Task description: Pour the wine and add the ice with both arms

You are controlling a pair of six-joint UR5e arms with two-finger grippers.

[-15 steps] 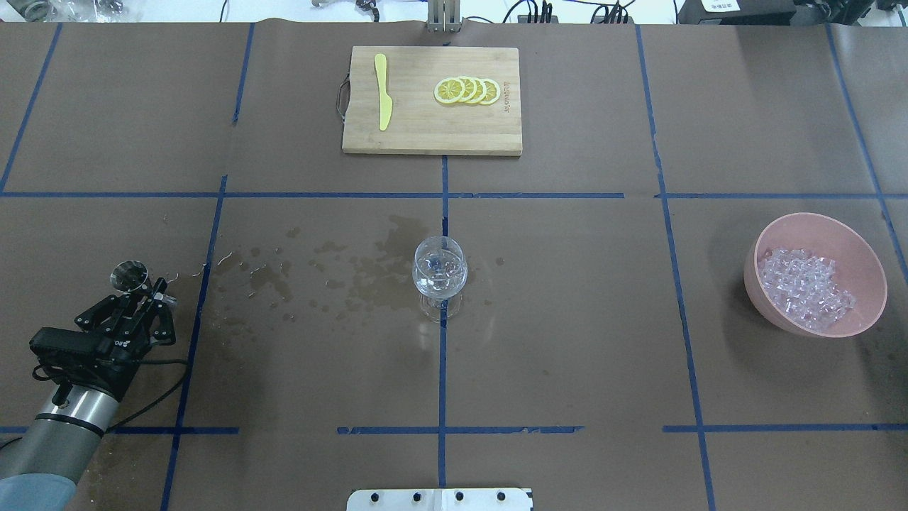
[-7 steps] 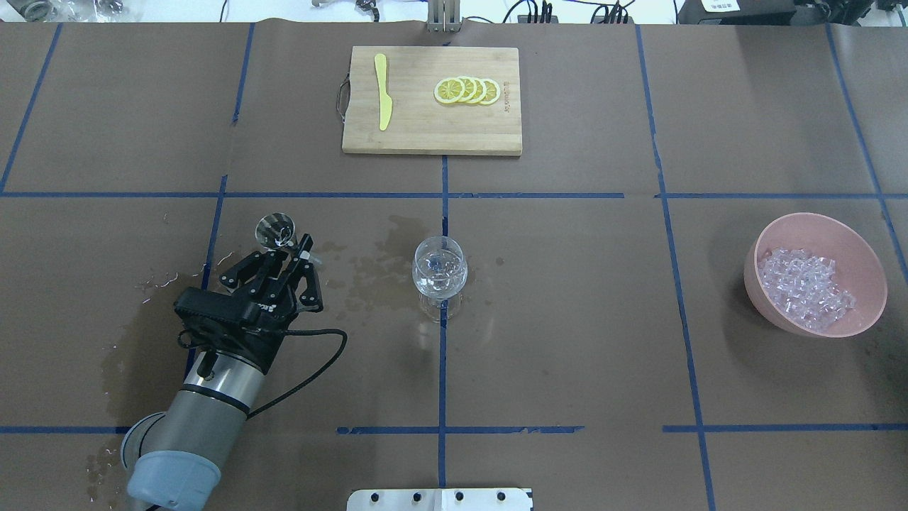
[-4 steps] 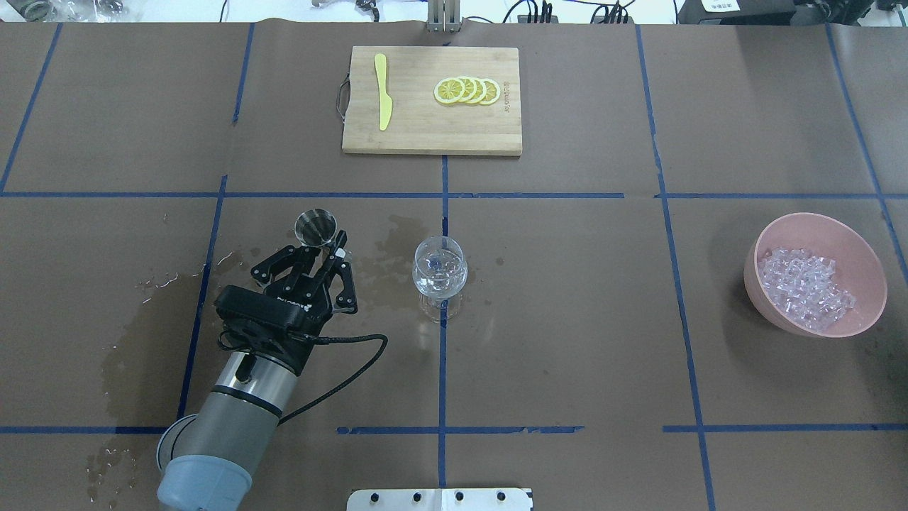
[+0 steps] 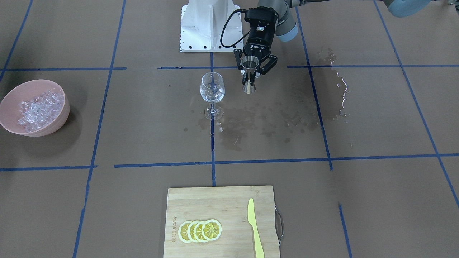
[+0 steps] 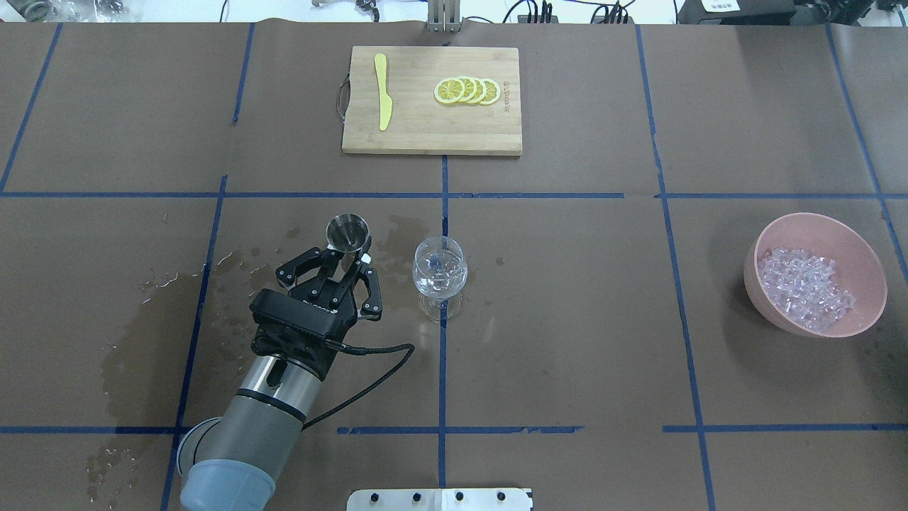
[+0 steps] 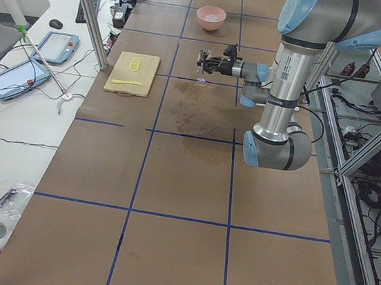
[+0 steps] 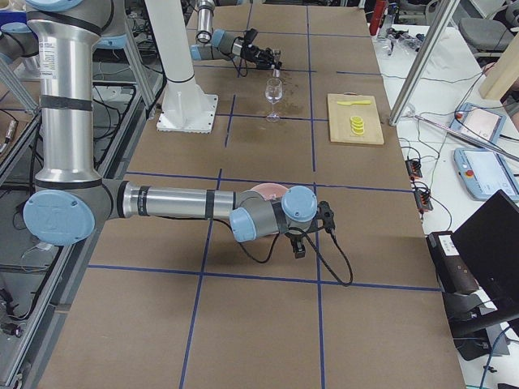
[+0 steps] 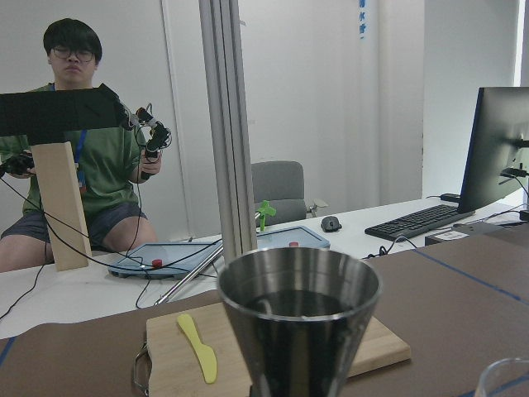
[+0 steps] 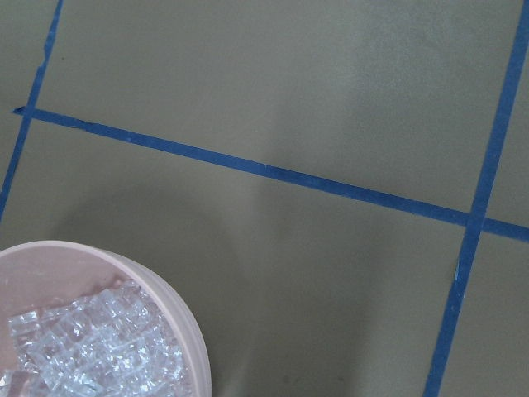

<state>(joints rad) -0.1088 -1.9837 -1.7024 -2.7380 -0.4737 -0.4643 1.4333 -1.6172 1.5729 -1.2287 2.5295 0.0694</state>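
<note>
My left gripper (image 5: 352, 260) is shut on a steel jigger (image 5: 347, 232) and holds it upright above the table, just left of the wine glass (image 5: 440, 268). In the front-facing view the jigger (image 4: 250, 67) hangs level with the glass bowl (image 4: 212, 87). The left wrist view shows the jigger's (image 8: 297, 314) dark inside; I cannot tell whether wine is in it. Something glints inside the glass. Ice (image 5: 805, 287) fills a pink bowl (image 5: 851, 245) at the right. My right gripper (image 7: 302, 243) hovers by that bowl; it is open. The right wrist view shows ice (image 9: 91, 351).
A wooden cutting board (image 5: 425, 135) with lemon slices (image 5: 467, 91) and a yellow knife (image 5: 383, 92) lies at the far middle. Wet stains (image 5: 262, 277) darken the brown paper left of the glass. The white pedestal (image 4: 209, 25) stands on the near side of the glass.
My left arm has carried the jigger from the table's left side rightward to just beside the wine glass. The glass, the bowl and the board have not moved.
</note>
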